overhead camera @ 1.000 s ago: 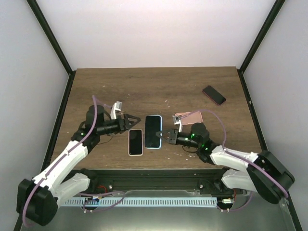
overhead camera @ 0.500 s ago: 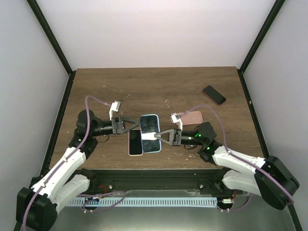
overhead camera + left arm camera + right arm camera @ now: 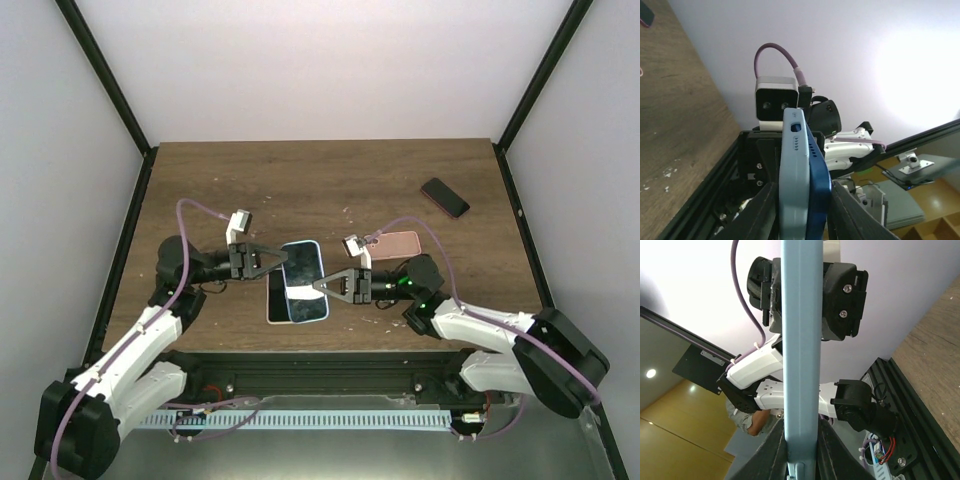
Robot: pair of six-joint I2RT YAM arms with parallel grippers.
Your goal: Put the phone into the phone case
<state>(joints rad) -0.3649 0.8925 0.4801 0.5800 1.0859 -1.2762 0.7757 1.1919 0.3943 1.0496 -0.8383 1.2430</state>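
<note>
- Top view: the case (image 3: 303, 283) hangs tilted above the table (image 3: 330, 170), pinched from both sides. The left claw (image 3: 280, 262) is closed on its left long edge and the right claw (image 3: 318, 286) on its right one, probably so it cannot twist during fitting
- The phone (image 3: 277, 302) is held up with the case; another, white-rimmed, lies flat on the table just left of the case and partly under it. A pink case (image 3: 397, 243) sits near the case's right, and a dark phone (image 3: 445, 197) lies well beyond that
- Left wrist: the fingers (image 3: 759, 212) press on both faces of the case near its port end. A darker blue layer backs the light-blue rim; that is the phone, but whether it is fully seated I cannot tell
- Right wrist: the case runs edge-on up the frame, its thin side clamped between the closed fingers (image 3: 767, 457). The left claw shows behind it on the opposite edge
</note>
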